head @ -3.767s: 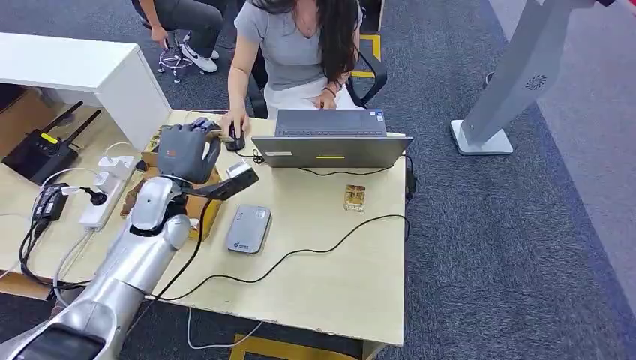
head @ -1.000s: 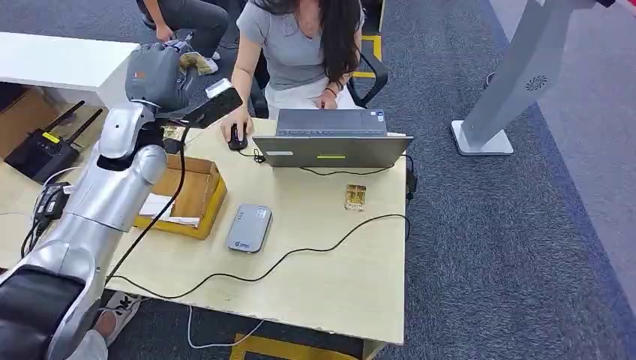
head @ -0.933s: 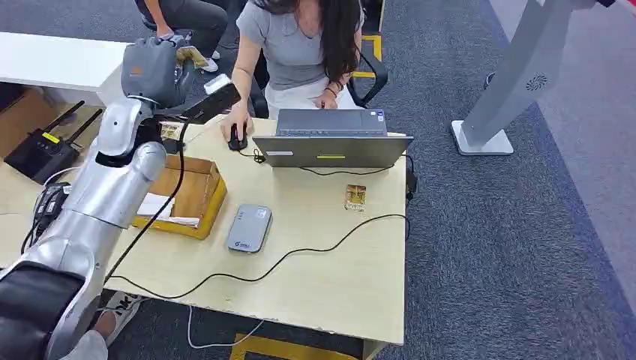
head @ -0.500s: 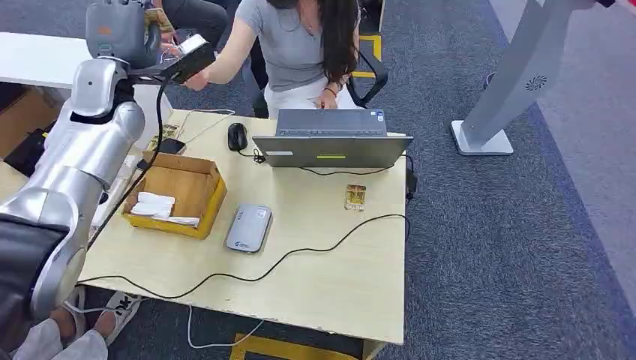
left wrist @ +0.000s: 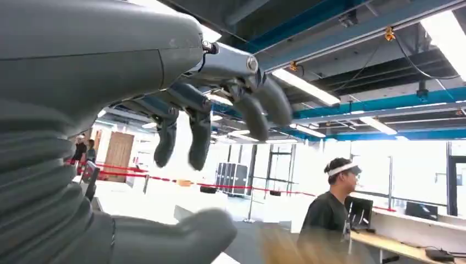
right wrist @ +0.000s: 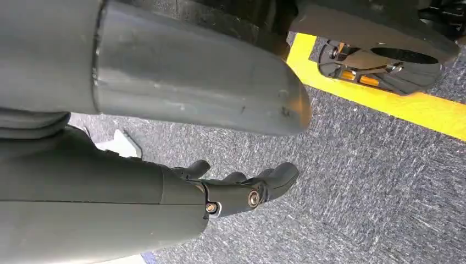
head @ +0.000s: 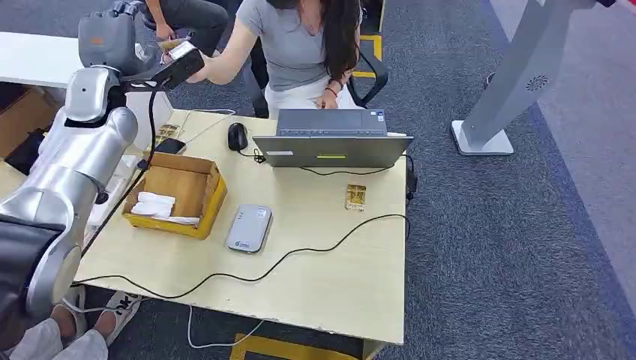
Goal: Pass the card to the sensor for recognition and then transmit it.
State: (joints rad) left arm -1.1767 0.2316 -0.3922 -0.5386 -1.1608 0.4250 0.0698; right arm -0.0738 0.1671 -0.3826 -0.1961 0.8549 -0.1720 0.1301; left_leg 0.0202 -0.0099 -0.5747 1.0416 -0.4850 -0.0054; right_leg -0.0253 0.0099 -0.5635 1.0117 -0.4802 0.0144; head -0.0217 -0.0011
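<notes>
Grey carpet surrounds a pale wooden worktop [head: 337,285] where a person in a grey top [head: 289,45] sits behind an open laptop [head: 330,139]. My left hand [head: 112,37] is raised high beyond the worktop's far left corner, and the person's hand [head: 196,71] reaches up beside it. A small tan card [head: 166,45] shows at that meeting point; whether my fingers or the person's hold it I cannot tell. From my left wrist, my fingers [left wrist: 253,113] hang spread and curved with the thumb apart from them, and nothing sharp lies between them.

My right hand [right wrist: 242,190] hangs over the carpeted floor, fingers loosely curled and holding nothing.

On the worktop, a yellow-sided cardboard box [head: 180,195] holds white folded items [head: 154,204] at its near left end. Just beside the box lies the grey card sensor [head: 249,228], a black cable [head: 315,251] trailing past it across the worktop. A second small card [head: 355,197] lies near the laptop, and a black mouse [head: 237,136] sits to the laptop's left.
</notes>
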